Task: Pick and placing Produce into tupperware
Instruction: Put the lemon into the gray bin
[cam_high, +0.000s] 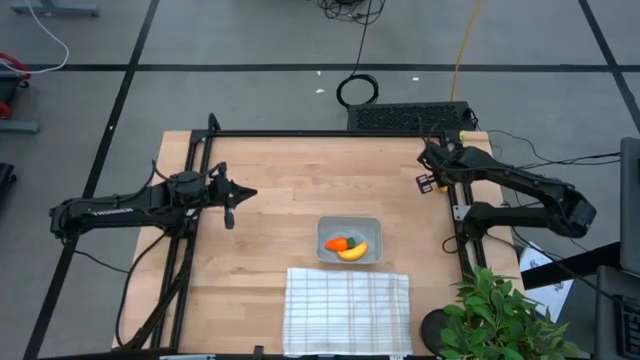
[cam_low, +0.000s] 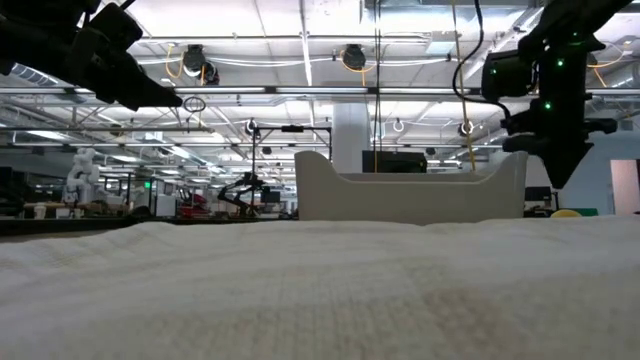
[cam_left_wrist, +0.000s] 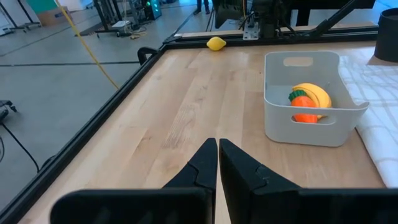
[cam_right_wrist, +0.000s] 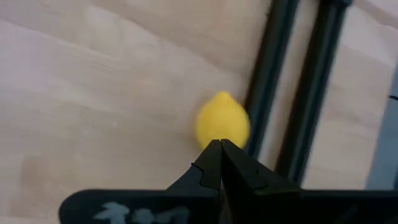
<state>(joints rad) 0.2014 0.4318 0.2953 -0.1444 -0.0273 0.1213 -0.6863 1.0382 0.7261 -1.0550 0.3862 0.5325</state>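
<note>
The tupperware (cam_high: 349, 240) is a grey-clear tub on the table's middle, also in the left wrist view (cam_left_wrist: 305, 118) and the low view (cam_low: 410, 190). Inside lie the orange carrot (cam_left_wrist: 303, 107) and the yellow banana (cam_left_wrist: 315, 93). The small round yellow fruit (cam_right_wrist: 222, 124) rests on the wood beside a black frame rail at the table's right edge. My right gripper (cam_right_wrist: 220, 148) hangs shut just above it, tips pointing down (cam_low: 560, 170). My left gripper (cam_left_wrist: 217, 152) is shut and raised over the table's left part (cam_high: 232, 205), touching nothing.
A white grid-striped cloth (cam_high: 347, 310) lies at the near edge, right in front of the tupperware. A leafy potted plant (cam_high: 505, 315) stands at the near right corner. Black frame rails (cam_right_wrist: 267, 81) run along the table's sides. Bare wood lies between the left gripper and the tupperware.
</note>
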